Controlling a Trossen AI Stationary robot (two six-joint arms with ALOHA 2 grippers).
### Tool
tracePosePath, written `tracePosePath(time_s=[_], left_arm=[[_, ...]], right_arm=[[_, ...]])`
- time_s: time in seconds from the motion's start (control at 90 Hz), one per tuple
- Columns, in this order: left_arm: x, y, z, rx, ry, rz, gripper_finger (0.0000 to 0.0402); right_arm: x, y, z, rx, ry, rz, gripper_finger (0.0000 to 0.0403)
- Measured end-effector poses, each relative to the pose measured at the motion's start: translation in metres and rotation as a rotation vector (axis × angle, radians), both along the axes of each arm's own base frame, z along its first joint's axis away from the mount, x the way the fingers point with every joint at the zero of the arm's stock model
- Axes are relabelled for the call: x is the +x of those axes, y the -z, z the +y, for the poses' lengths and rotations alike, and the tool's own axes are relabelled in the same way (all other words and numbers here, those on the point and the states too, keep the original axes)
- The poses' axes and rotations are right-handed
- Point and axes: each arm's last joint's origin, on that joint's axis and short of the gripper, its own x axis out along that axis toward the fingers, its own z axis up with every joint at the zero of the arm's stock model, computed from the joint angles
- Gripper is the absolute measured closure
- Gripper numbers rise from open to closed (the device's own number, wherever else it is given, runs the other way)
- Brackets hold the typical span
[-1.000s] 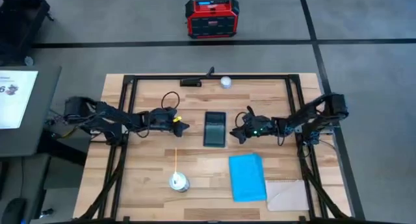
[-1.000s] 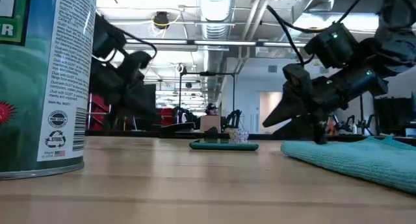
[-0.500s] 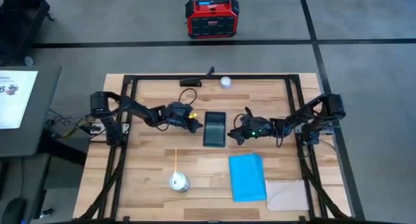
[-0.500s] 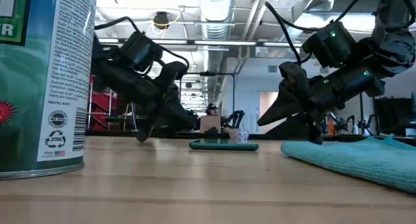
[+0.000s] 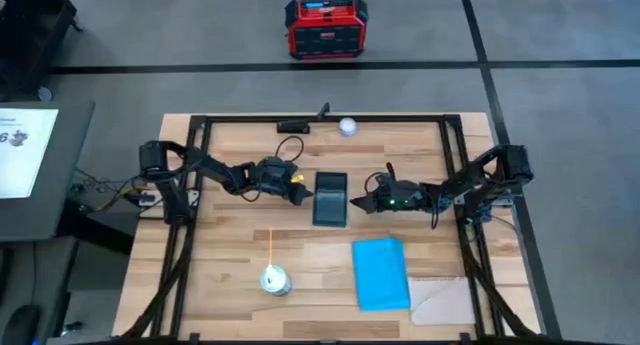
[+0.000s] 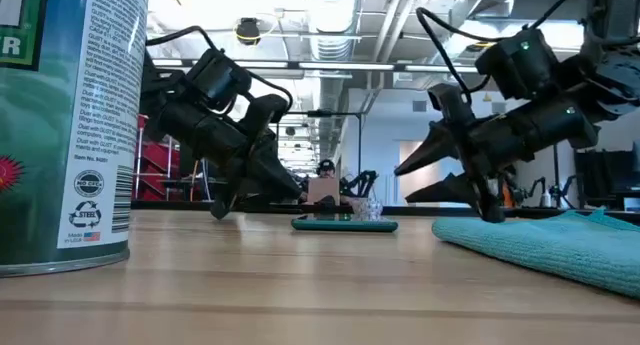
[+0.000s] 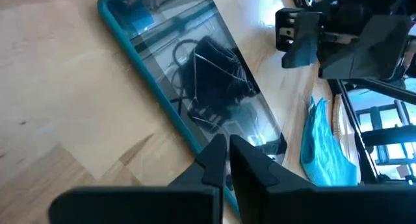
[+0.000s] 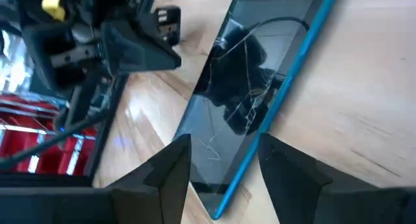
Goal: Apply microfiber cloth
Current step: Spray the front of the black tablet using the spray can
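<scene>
The sky-blue microfiber cloth (image 5: 380,273) lies flat on the table near its front edge, right of centre, and no gripper touches it. Farther back, the dark tablet (image 5: 330,200) with a teal rim lies flat, screen up, at the table's centre. My left gripper (image 5: 303,194) is shut and low at the tablet's left long edge, with its fingertips (image 7: 224,146) over that rim. My right gripper (image 5: 366,201) is open just right of the tablet. In the right wrist view its two fingers (image 8: 172,160) stand either side of the teal right rim (image 8: 286,87), above the table. My left gripper points its shut fingertips at the tablet's left long edge (image 7: 195,141) near its middle, slanting down from the table's left. I cannot tell whether they touch the rim.
A spray can (image 5: 275,279) stands front left of the tablet. A pale beige sheet (image 5: 445,301) lies beside the cloth at the front right. A white ball (image 5: 347,126) and a dark bar (image 5: 293,127) lie at the far edge. Black frame rails (image 5: 187,215) run along both sides.
My left gripper has swung toward the table's right and come down to the tablet's left edge, then held there. My right gripper has tipped up toward level beside the tablet's right edge. The tablet and the cloth have stayed in place.
</scene>
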Motion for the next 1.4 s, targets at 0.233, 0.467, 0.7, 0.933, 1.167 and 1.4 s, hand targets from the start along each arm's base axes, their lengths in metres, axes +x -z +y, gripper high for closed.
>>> tracePosePath(time_s=[0.233,0.467,0.7,0.933,1.167,1.4], left_arm=[[-0.001,0.003,-0.001,0.014,0.021,0.028,0.0402],[-0.004,0.007,0.0,0.057,-0.012,0.083,0.0402],[-0.011,0.014,0.001,0.094,-0.068,0.213,0.0402],[-0.002,0.011,0.0,0.117,-0.052,0.339,0.0401],[0.006,0.005,0.001,0.167,-0.042,0.329,0.0401],[0.007,0.004,0.001,0.18,-0.042,0.312,0.0401]], right_arm=[[0.0,0.001,0.0,0.007,0.001,0.013,0.0235],[-0.001,0.003,0.0,0.008,0.001,0.032,0.0235],[-0.002,0.006,0.001,0.008,0.002,0.057,0.0235],[-0.002,0.009,0.001,0.022,0.005,0.097,0.0235],[-0.003,0.01,0.002,0.043,-0.019,0.12,0.0235],[0.0,0.01,0.002,0.048,-0.027,0.146,0.0235]])
